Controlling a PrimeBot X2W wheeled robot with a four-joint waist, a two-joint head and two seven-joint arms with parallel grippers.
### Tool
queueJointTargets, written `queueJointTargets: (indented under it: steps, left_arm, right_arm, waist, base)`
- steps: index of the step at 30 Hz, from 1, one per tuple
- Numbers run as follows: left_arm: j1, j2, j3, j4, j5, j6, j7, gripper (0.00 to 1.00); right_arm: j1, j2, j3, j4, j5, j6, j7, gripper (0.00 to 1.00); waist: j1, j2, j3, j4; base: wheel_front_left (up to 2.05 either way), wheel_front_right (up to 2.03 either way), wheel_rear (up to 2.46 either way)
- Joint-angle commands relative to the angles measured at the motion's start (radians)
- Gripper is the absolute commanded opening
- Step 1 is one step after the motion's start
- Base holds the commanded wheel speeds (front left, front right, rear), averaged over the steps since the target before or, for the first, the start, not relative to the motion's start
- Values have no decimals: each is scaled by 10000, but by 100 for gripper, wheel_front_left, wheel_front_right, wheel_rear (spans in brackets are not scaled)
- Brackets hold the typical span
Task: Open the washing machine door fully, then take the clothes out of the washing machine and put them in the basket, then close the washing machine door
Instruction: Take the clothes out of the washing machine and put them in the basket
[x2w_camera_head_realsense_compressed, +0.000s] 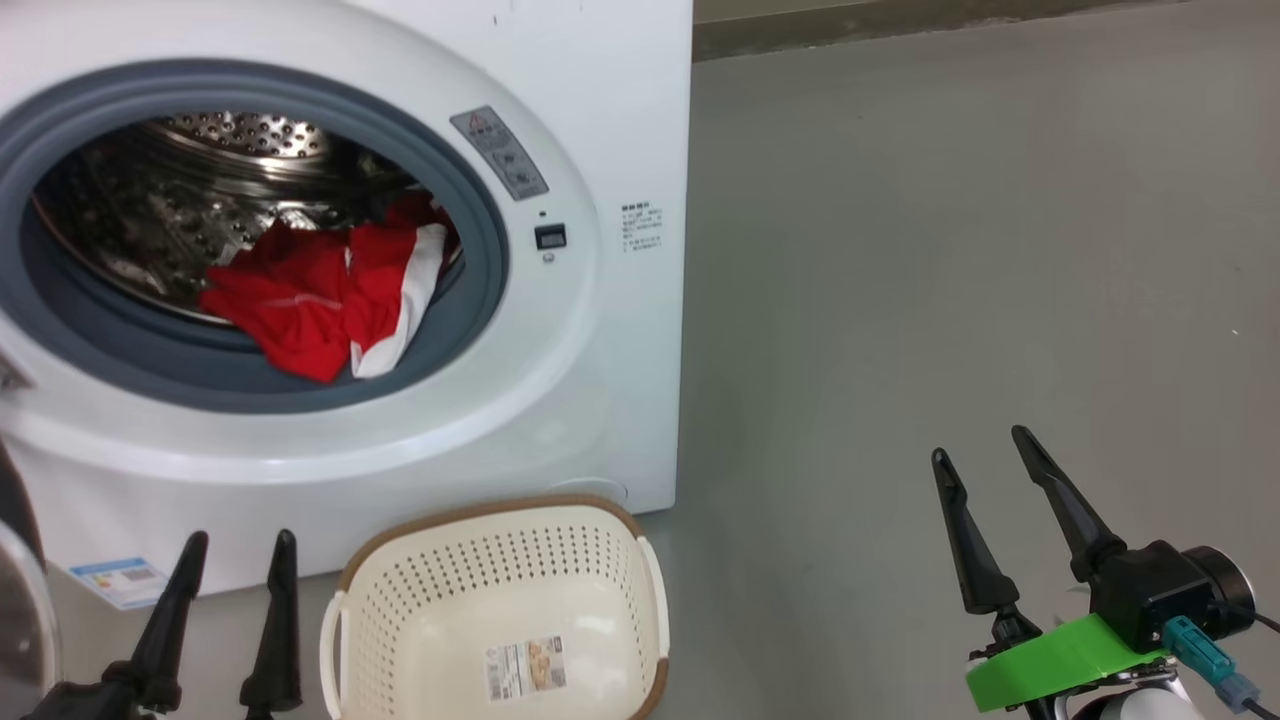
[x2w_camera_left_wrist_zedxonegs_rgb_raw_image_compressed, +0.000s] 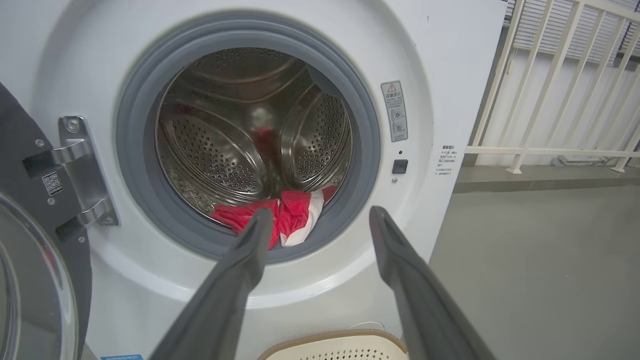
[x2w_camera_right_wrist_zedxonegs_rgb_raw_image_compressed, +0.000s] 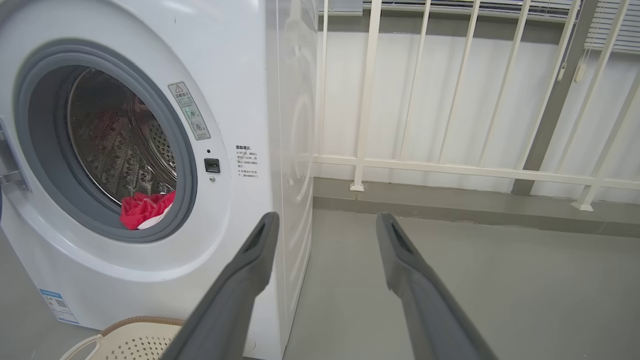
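While door (x2w_camera_left_wrist_zedxonegs_rgb_raw_image_compressed: 35, 290) stands open, basket (x2w_camera_head_realsense_compressed: 500, 570) below clothes (x2w_camera_head_realsense_compressed: 310, 300) (railing (x2w_camera_right_wrist_zedxonegs_rgb_raw_image_compressed: 450, 167) beyond)

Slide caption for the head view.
Red clothes lie in the open white washing machine, cream perforated basket in front.

The washing machine (x2w_camera_head_realsense_compressed: 620, 120) is white, its ring (x2w_camera_head_realsense_compressed: 490, 250) grey-blue; the clothes (x2w_camera_head_realsense_compressed: 300, 300) are red and white. The basket (x2w_camera_head_realsense_compressed: 520, 570) is cream, brown-rimmed.
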Motion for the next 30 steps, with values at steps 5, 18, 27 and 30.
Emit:
queueJointTargets:
  steps: [5,18,27,30]
  left_arm:
    - [-320,223,288,-179,0,72,-68,100]
    - [-433,162,234,-165,-84,264,-25,100]
    - [-611,68,258,-186,-207,443,-26,100]
    - [-768,42,246,-190,-271,453,-30,100]
  right_arm:
    - [-238,-39,237,-202,18,63,-66,100]
    - [-269,-39,257,-190,97,63,-66,100]
    - [-332,-39,306,-238,187,63,-66,100]
    - [-405,-39,357,-280,166,63,-66,100]
  waist:
    - [0,-1,66,-18]
    - [0,-1,213,45]
    - [0,-1,451,185]
    - [0,-1,605,239]
  base:
    - [120,-120,0]
    - [24,-24,0]
    - [0,0,0]
    - [0,0,0]
